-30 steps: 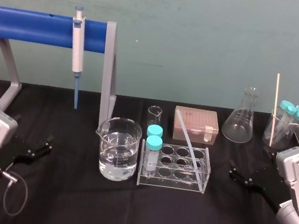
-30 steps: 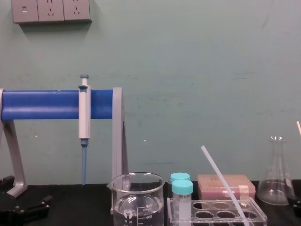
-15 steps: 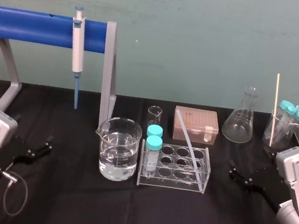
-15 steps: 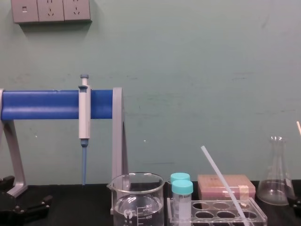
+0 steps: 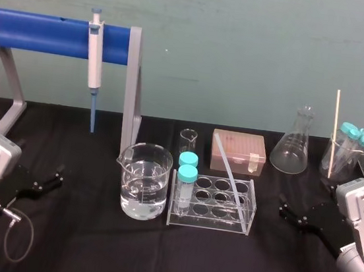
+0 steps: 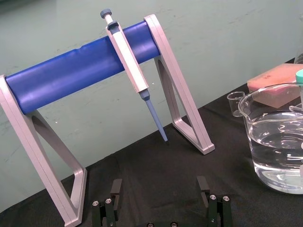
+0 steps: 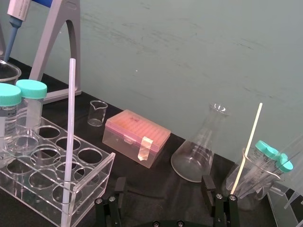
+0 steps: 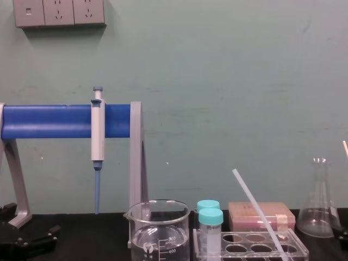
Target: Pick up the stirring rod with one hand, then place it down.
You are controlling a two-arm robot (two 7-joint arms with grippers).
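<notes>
The right gripper (image 7: 162,189) hovers low over the black table (image 5: 89,244) on the robot's right side. Its two black fingers (image 7: 207,185) are spread wide apart and grasp nothing.

Ahead of this gripper and toward its left stands a clear test tube rack (image 5: 207,224). The stirring rod (image 5: 232,178), a thin whitish translucent rod, stands slanted in that rack, well apart from the fingers. Its lower end sits in the front corner cell on the side nearest the right gripper. Its top leans back and away to the left.

Two tubes with teal caps (image 5: 187,173) stand upright at the rack's far end from this gripper. Behind the rack lies a pink box (image 5: 238,151), with a small empty beaker (image 5: 188,140) beside it.

Ahead of the right gripper stands an empty conical flask (image 5: 291,149). Just to the flask's right, a glass (image 5: 342,159) holds a thin pale beige stick (image 5: 334,131) and teal-capped tubes.

The left gripper (image 6: 159,187) hovers low over the table on the robot's left side, also spread open and empty. Ahead of it stands a blue-barred stand (image 5: 48,32) with a pipette (image 5: 95,59) hanging from the bar. To this gripper's right, just beside the rack, sits a large beaker (image 5: 144,181) of clear water.
</notes>
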